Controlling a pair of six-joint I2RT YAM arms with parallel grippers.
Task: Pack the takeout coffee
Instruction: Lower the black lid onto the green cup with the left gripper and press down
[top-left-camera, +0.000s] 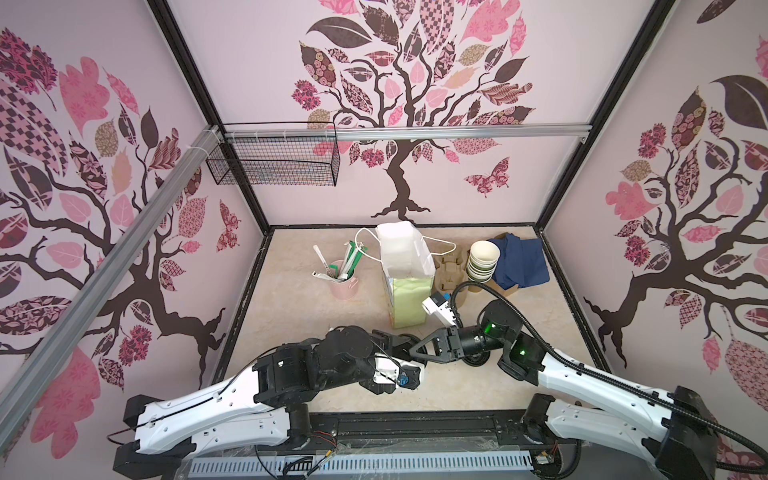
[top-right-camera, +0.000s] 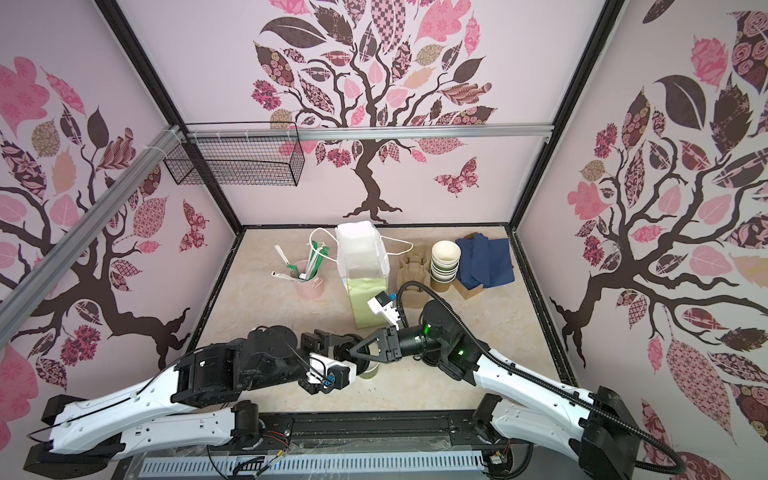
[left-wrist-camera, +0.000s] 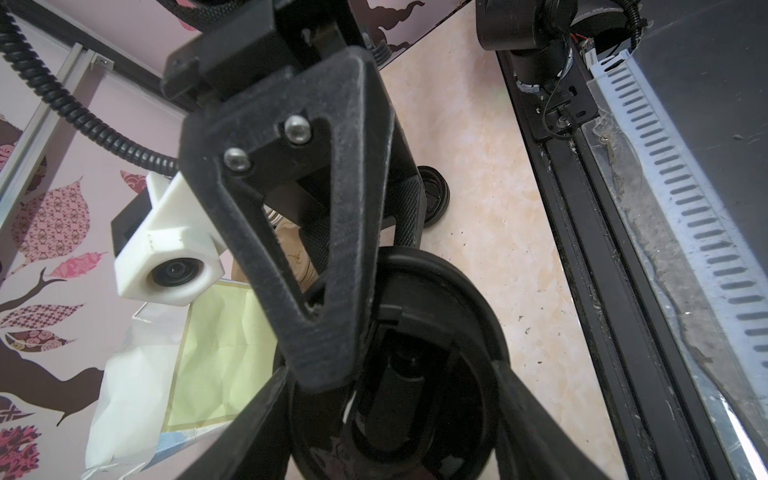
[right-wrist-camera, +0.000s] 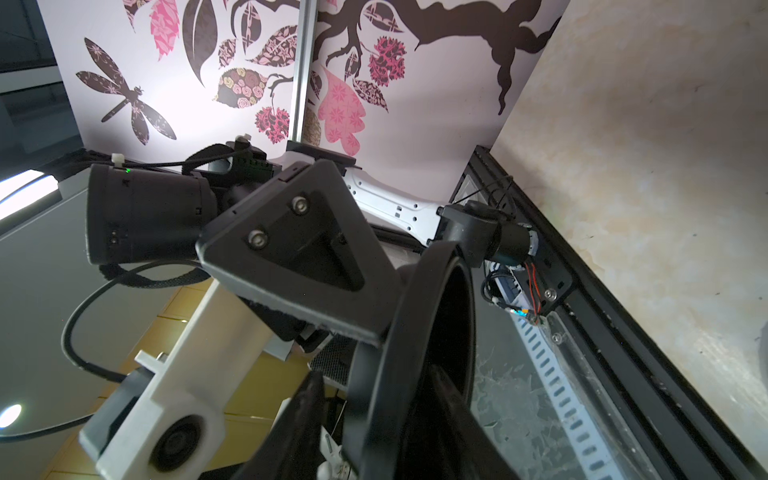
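Now, paper bag (top-left-camera: 409, 299): stands open-mouthed mid-table (top-left-camera: 291, 316), just beyond both my grippers. I judge it is set there so the takeout coffee (top-right-camera: 370, 371) needs only a short lift over its rim.
left gripper (left-wrist-camera: 390, 370): my fingers flank a black lid on either side, up in the air with no cup attached (left-wrist-camera: 449, 299). It looks placed to steady it. This is most likely a grip.
right gripper (top-right-camera: 358, 352): rolled on its side, with one finger lying across the lid's top and its mate lower, by the rim. My jaws stand parted, but I cannot tell whether they pinch.
takeout coffee: on the table below my two grippers, near the table's front edge, outside the bag.
axis: the long axis seems upright, open rim up and base toward the table.
loose lid (left-wrist-camera: 436, 195): flat on the table, beside the work and clear of both grippers.
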